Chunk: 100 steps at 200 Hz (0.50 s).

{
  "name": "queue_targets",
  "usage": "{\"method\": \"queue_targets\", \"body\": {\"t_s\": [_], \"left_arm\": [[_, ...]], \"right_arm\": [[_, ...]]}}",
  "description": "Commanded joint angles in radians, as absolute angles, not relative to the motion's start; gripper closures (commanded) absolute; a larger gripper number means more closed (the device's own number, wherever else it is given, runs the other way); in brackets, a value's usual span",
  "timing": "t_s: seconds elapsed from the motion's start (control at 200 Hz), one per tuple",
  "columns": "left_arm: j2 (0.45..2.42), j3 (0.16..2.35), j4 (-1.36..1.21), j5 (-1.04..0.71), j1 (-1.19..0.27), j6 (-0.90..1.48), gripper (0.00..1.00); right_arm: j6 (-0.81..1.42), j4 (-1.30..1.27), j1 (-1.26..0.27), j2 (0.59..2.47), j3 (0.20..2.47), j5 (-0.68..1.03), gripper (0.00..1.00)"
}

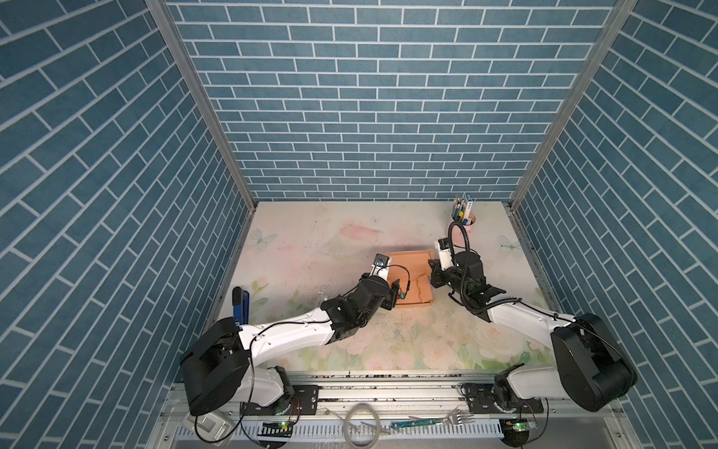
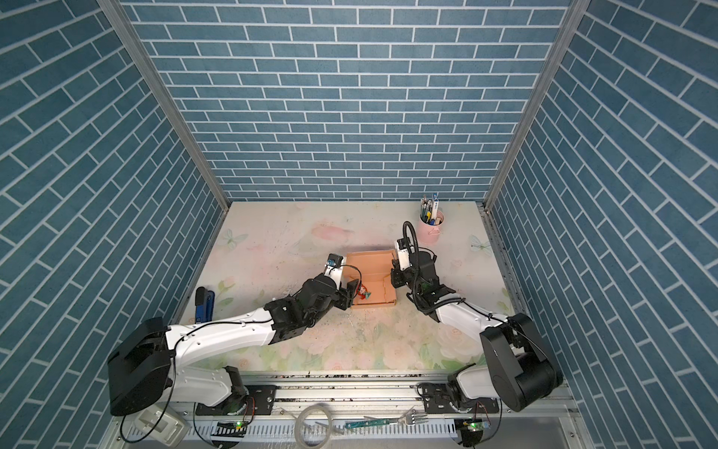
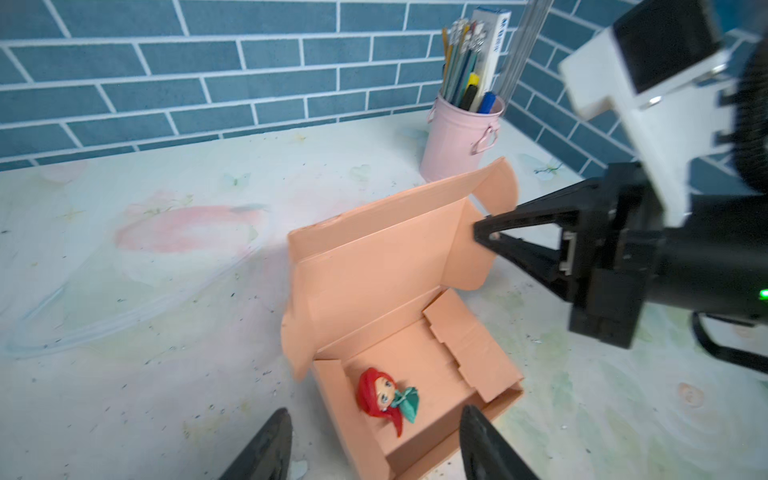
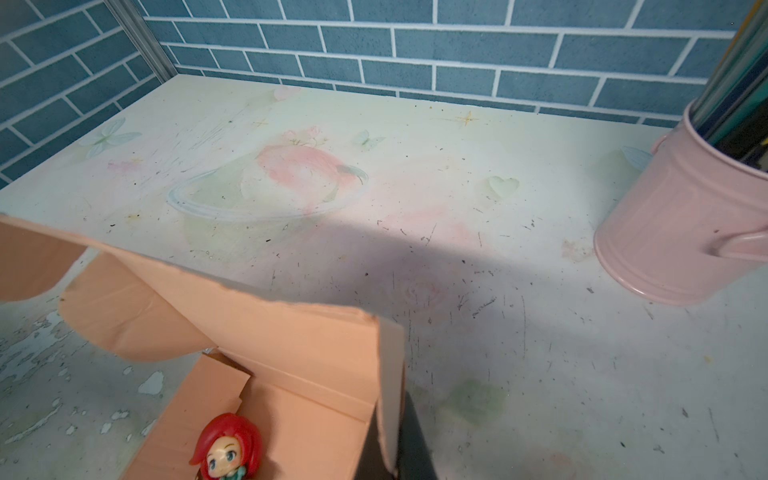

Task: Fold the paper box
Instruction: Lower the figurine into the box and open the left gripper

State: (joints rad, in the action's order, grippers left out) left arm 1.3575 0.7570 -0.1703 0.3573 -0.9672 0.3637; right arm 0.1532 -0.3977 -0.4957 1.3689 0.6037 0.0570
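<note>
**Top views.** The box (image 1: 408,268) is on the tabletop (image 1: 311,248), a little right of centre. It is open, with its lid raised on the far side. The left pincer (image 1: 393,297) is at the box's near-left corner. The right pincer (image 1: 431,268) is at its right side, by the lid. A pink cup (image 1: 468,225) of pens stands back right, apart from the box. A doll (image 2: 363,294) shows inside the box in a top view.

**Left wrist.** The left pincer fingers (image 3: 270,444) are spread over the box's near end and grip nothing. The red-haired doll lies on the box floor between them. The right pincer is pressed together on the lid's side flap.

**Right wrist.** The flap's edge runs down between the dark fingers (image 4: 415,440), so it is pinched. The doll's head shows below, and the cup stands off to one side.
</note>
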Motion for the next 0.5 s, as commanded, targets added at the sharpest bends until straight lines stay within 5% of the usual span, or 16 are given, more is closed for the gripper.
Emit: {"method": "queue_targets", "body": {"t_s": [0.0,0.495], "left_arm": [[1.354,0.742,-0.11,0.312,-0.917,0.376,0.38],[1.54,0.814,-0.236,-0.014,-0.737,0.287,0.48]], "right_arm": [[0.182,-0.377,-0.502,1.363,0.607,0.068,1.0],[0.194,-0.355,-0.509,1.338,0.606,0.077,1.0]]}}
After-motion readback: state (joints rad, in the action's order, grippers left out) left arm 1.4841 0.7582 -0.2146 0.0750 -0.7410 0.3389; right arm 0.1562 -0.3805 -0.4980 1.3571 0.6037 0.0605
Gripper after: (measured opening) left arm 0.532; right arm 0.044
